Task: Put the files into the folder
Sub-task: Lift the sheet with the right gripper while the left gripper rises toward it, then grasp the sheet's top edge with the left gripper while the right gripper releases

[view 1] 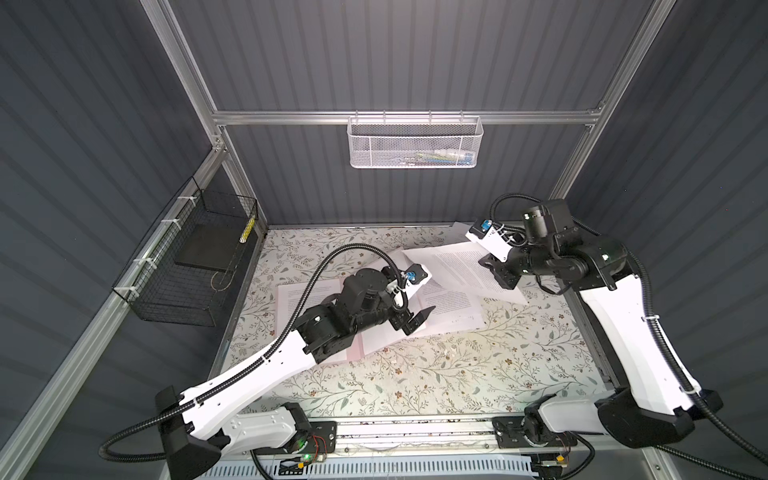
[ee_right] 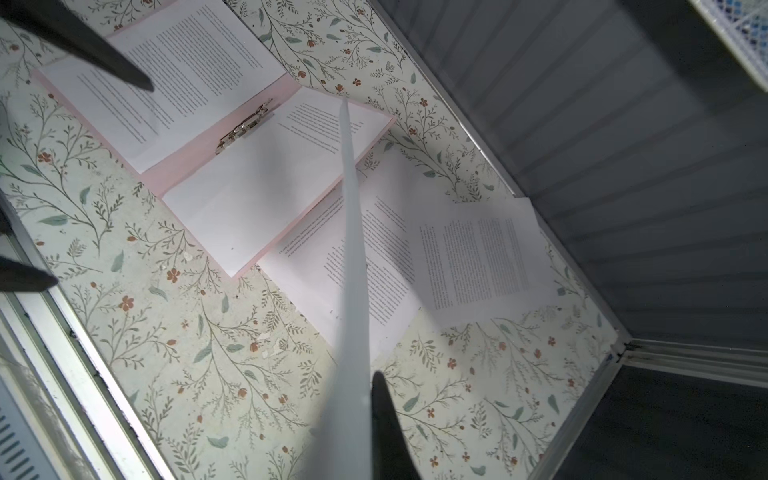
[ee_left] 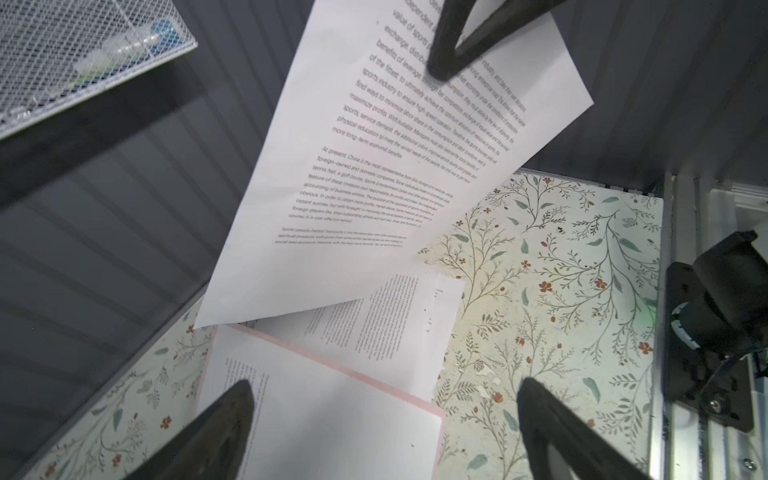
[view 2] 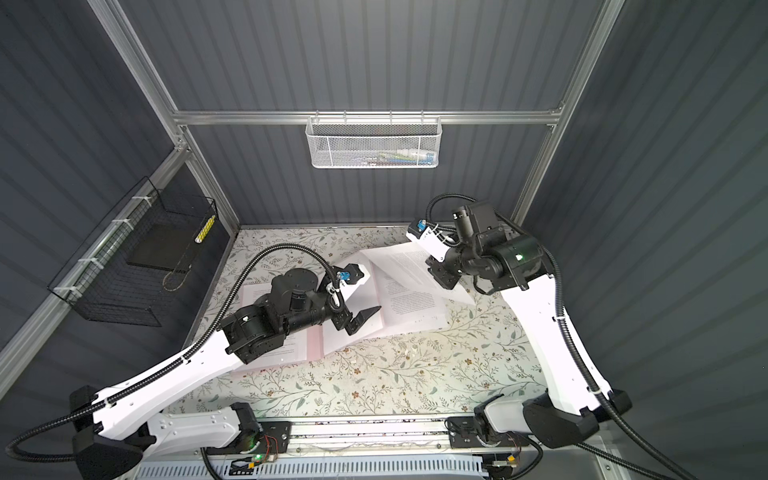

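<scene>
The folder is lying open near the middle of the surface, with a lifted sheet hanging nearby.
Printed sheets are resting on both its halves, and more files are overlapping just beside it, toward the far right corner. The right fingers are pinching the edge of the lifted sheet, which is hanging tilted over those files. The left fingers are hovering spread wide over the folder, gripping nothing.

The table lies open in front; folder, files and a raised sheet crowd the back.
</scene>
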Controlling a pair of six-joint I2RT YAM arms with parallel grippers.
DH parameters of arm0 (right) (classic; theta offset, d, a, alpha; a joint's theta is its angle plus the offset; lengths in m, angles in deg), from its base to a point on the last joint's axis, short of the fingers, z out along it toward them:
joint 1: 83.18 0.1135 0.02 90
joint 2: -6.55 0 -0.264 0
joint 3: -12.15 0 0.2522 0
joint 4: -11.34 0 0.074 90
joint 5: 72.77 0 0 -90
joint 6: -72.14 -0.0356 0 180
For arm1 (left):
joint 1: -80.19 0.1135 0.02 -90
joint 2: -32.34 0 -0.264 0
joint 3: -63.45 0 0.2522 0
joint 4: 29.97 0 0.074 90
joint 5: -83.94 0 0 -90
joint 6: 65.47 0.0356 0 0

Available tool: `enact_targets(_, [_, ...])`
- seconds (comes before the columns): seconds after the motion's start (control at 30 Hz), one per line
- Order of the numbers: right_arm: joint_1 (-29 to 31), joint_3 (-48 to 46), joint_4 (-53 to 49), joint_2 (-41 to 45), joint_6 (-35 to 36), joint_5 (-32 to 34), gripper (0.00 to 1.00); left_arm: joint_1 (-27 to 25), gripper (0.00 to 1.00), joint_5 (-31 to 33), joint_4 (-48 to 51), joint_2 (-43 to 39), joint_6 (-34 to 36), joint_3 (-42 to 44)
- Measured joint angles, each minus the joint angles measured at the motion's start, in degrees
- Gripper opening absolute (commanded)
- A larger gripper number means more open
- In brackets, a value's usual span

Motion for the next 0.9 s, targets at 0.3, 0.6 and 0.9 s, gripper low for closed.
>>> enact_targets(0.3, [-0.2, -1.2, -0.1, 4.0, 10.0, -3.6, 0.00, 5.6, 0.82, -15.4, 5.6, 11.9, 12.5, -23.3])
enact_targets(0.6, [-1.0, -3.6, 0.6, 5.1, 11.9, -6.5, 0.00, 6.9, 0.64, -27.7, 20.5, 23.6, 20.5, -40.0])
enact_targets(0.9, [-1.5, -4.7, 1.7, 5.8, 12.3, -8.3, 0.00, 6.9, 0.41, -29.2, 25.6, 26.2, 22.3, -40.5])
